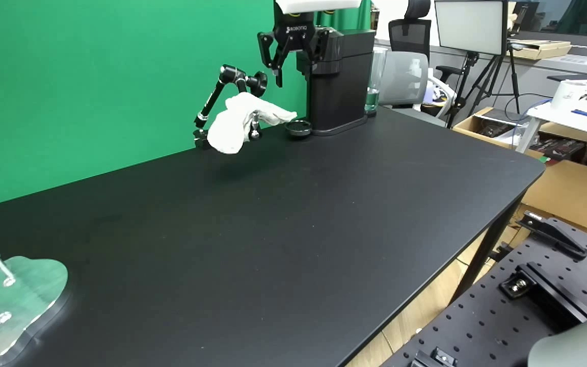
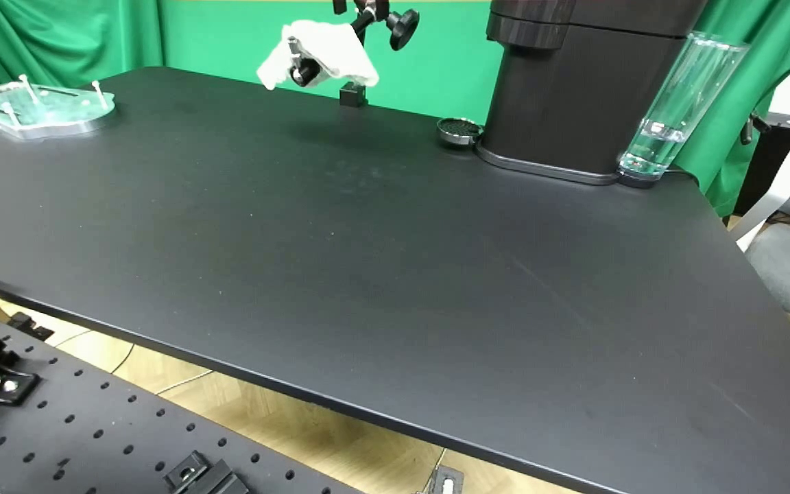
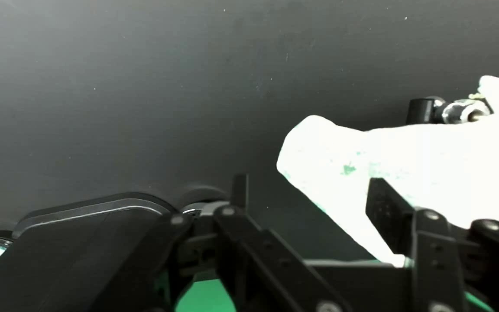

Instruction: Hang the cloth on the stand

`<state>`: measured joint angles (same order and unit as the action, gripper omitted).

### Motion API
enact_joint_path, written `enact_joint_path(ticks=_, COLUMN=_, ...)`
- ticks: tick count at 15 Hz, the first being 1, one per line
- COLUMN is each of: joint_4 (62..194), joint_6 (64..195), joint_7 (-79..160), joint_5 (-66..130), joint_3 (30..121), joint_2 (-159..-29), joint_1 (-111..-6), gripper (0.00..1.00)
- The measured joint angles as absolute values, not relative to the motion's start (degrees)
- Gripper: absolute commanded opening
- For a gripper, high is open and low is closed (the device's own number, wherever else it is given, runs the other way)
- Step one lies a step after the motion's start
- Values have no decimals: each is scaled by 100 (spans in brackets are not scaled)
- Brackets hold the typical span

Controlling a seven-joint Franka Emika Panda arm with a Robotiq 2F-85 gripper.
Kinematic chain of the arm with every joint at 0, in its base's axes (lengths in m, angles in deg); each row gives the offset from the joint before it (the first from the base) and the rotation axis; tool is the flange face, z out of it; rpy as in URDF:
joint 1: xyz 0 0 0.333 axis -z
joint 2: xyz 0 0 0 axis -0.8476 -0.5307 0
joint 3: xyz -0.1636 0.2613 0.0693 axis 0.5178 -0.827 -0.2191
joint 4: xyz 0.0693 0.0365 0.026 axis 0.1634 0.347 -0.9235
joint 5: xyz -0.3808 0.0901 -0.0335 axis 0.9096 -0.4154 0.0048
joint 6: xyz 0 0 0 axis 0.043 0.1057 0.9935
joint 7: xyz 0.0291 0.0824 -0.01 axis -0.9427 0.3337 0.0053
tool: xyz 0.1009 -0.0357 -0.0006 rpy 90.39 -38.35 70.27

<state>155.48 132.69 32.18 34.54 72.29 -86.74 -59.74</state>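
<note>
At the far edge of the table (image 1: 324,214), the stand (image 1: 212,103) carries the draped cloth (image 1: 228,126); the claw (image 3: 310,200) hovers above, rightward, spread wide, gripping nothing, presumably because hanging is finished.

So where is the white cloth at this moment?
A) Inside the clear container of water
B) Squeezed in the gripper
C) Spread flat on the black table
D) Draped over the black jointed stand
D: in both exterior views the white cloth hangs over the black jointed stand, raised off the black table, while the open gripper holds nothing.
</note>
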Motion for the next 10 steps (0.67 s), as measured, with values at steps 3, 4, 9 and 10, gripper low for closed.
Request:
enact_joint_path(ticks=3, joint_4=15528, joint_6=13059, joint_7=3290, joint_5=3469, joint_3=7231, joint_2=-8674, joint_1=-5974, gripper=100)
enact_joint_path(ticks=4, joint_4=15507, joint_6=12876, joint_7=3332, joint_5=3468, joint_3=7231, joint_2=-8673, joint_1=-5974, gripper=100)
enact_joint_path(ticks=9, joint_4=15954, joint_6=11953, joint_7=3418, joint_5=3760, joint_3=7225, joint_2=-8307, joint_1=-5983, gripper=100)
enact_joint_path(ticks=10, joint_4=16070, joint_6=11833, joint_7=3470, joint_5=3829, joint_3=7225, joint_2=-8203, joint_1=-5980, gripper=100)
